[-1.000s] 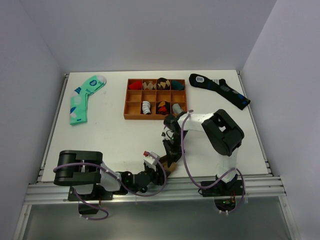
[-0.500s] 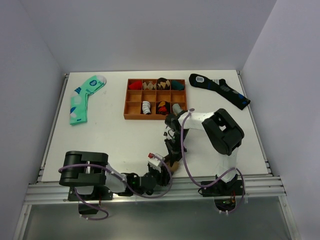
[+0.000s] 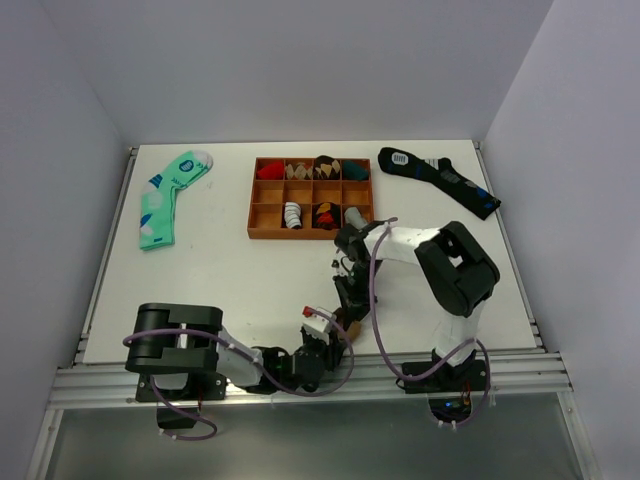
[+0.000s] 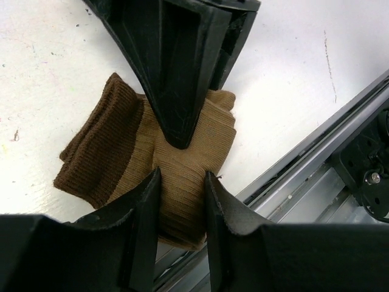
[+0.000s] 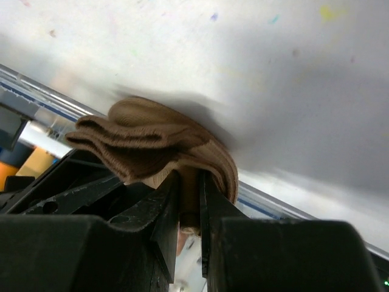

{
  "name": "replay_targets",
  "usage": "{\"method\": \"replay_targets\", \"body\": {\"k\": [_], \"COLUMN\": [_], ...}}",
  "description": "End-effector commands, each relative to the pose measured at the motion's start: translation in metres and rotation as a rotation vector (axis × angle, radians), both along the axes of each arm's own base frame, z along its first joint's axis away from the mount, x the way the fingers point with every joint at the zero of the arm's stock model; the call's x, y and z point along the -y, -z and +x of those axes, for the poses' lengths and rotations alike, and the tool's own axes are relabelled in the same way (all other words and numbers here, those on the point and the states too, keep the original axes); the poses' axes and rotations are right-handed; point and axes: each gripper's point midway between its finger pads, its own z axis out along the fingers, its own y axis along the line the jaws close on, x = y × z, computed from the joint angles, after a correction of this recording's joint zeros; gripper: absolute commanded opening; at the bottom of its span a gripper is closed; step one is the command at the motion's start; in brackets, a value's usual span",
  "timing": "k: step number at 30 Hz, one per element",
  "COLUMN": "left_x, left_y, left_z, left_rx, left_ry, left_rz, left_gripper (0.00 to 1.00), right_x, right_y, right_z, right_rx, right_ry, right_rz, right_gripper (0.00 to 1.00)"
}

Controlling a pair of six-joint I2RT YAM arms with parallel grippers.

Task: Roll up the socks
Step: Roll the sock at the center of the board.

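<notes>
Left gripper [image 3: 322, 338]: shifted right along the near edge of the table [image 3: 200, 285] since the earlier frame, now meeting the socks [image 4: 182, 155]; fingers straddle the tan fold, firmness of hold cannot be told. Right gripper [image 5: 189, 185]: fingers pinched closed on the same socks. Location of socks: bunched at the near edge, just right of centre.

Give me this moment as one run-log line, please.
left gripper: pinching bunched tan-brown socks | right gripper: pinching same socks | place: table, near edge
</notes>
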Motion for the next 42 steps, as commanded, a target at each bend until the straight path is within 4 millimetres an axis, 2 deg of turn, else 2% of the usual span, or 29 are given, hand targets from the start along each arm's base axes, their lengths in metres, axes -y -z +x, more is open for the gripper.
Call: {"method": "replay_targets", "body": {"k": [1, 3, 4, 7, 8, 11, 15, 17, 18, 20, 22, 23, 24, 26, 30, 38, 42], "left_x": [-0.063, -0.065, -0.064, -0.063, -0.068, -0.065, -0.065, -0.066, -0.065, -0.066, -0.068, -0.071, -0.073, -0.077, -0.087, -0.1, -0.107], "left_y": [0.1, 0.103, 0.103, 0.103, 0.105, 0.105, 0.108, 0.111, 0.111, 0.114, 0.116, 0.118, 0.119, 0.119, 0.121, 0.113, 0.113], "left_z": [-0.042, -0.04, -0.041, -0.048, -0.048, -0.051, -0.058, -0.06, -0.063, -0.063, -0.067, -0.065, -0.065, -0.066, -0.066, -0.044, -0.042], "left_rx": [-0.165, -0.178, -0.186, -0.236, -0.253, -0.299, -0.35, -0.39, -0.414, -0.445, -0.484, -0.504, -0.523, -0.562, -0.624, -0.709, -0.787], "left_ry": [0.173, 0.159, 0.165, 0.188, 0.19, 0.206, 0.231, 0.24, 0.252, 0.246, 0.262, 0.252, 0.25, 0.244, 0.225, 0.127, 0.121], "left_rz": [0.414, 0.425, 0.422, 0.38, 0.375, 0.346, 0.34, 0.328, 0.32, 0.323, 0.327, 0.337, 0.337, 0.331, 0.34, 0.382, 0.404], "left_gripper": [0.03, 0.01, 0.0, 0.0, 0.0, 0.0, 0.0, 0.0, 0.0, 0.0, 0.01, 0.0, 0.0, 0.0, 0.0, 0.0, 0.0], "right_x": [-0.018, -0.024, -0.027, -0.033, -0.037, -0.041, -0.036, -0.036, -0.031, -0.026, -0.018, -0.018, -0.015, -0.013, -0.002, 0.011, 0.022], "right_y": [-0.004, -0.015, -0.018, -0.033, -0.038, -0.052, -0.063, -0.078, -0.074, -0.084, -0.079, -0.082, -0.081, -0.088, -0.086, -0.074, -0.07], "right_z": [0.036, 0.044, 0.049, 0.056, 0.06, 0.067, 0.076, 0.082, 0.081, 0.088, 0.087, 0.09, 0.084, 0.088, 0.08, 0.07, 0.065], "right_rx": [0.205, 0.268, 0.298, 0.358, 0.386, 0.445, 0.529, 0.588, 0.591, 0.655, 0.679, 0.699, 0.704, 0.736, 0.777, 0.822, 0.854], "right_ry": [0.047, 0.074, 0.083, 0.124, 0.132, 0.172, 0.219, 0.254, 0.272, 0.319, 0.348, 0.372, 0.387, 0.448, 0.52, 0.554, 0.557], "right_rz": [0.079, 0.115, 0.136, 0.183, 0.209, 0.249, 0.255, 0.302, 0.298, 0.31, 0.286, 0.301, 0.32, 0.366, 0.398, 0.41, 0.376], "right_gripper": [0.15, 0.21, 0.27, 0.32, 0.33, 0.36, 0.37, 0.37, 0.37, 0.37, 0.37, 0.37, 0.38, 0.38, 0.38, 0.37, 0.37]}}
